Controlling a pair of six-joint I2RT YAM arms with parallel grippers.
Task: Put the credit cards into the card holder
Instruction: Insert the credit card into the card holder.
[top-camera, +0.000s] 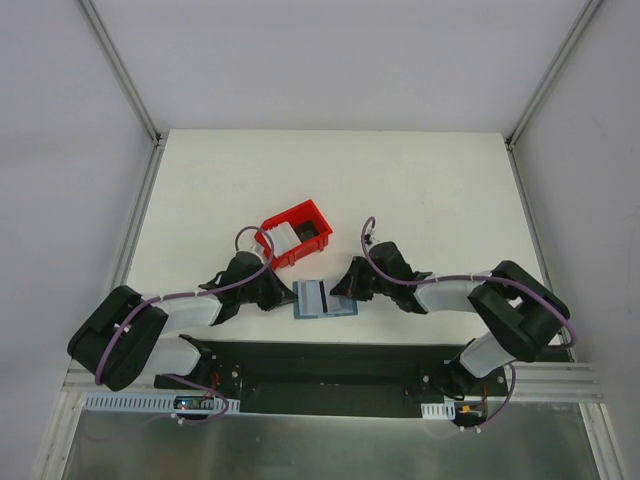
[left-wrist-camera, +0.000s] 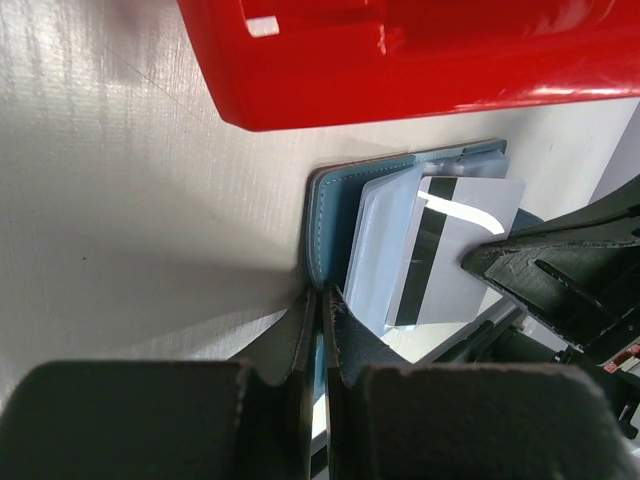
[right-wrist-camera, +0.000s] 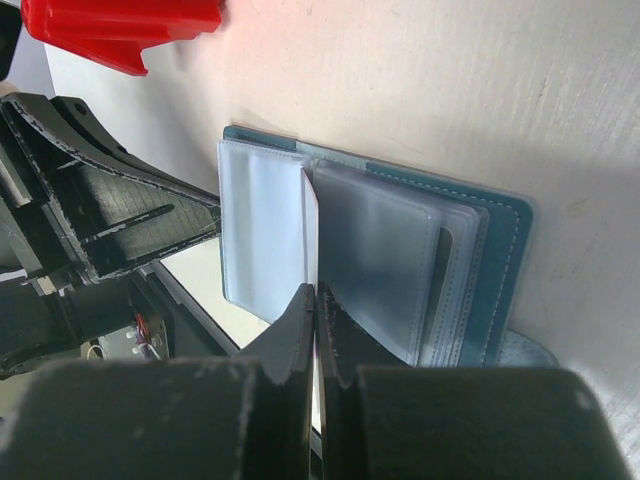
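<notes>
Seeing one white table (top-camera: 420, 200), with everything clustered at its near edge.

Two arms, left arm (top-camera: 150, 325) and right arm (top-camera: 500, 310), both folded inward so the tips face each other.

One red bin (top-camera: 296, 212), just beyond the left gripper's (left-wrist-camera: 322, 300) fingertips and off to the far-left of the right gripper (right-wrist-camera: 313, 295). It has a few pale cards (top-camera: 283, 238) standing inside. I can't count them from the top view.

One card holder (right-wrist-camera: 505, 270), teal-blue, lying open and flat on the table directly between the two grippers. Clear sleeves (right-wrist-camera: 380, 250) fan out from it: one wide one on the side toward the left gripper, and a stack of several on the other side. I can't get an exact count of the stack.

Left gripper: clenched on the card holder's teal cover edge, which shows between the fingers.

One credit card (left-wrist-camera: 460, 260) out of the bin, light grey. Right gripper: clamped on its near edge. From those fingertips the card runs forward over the open holder. In the right wrist view it is edge-on, sitting in the gap between the wide sleeve and the stacked sleeves. I can't tell how far it is seated in a pocket.

Marks on that card: one black magnetic stripe. Any print is too blurred to read.
</notes>
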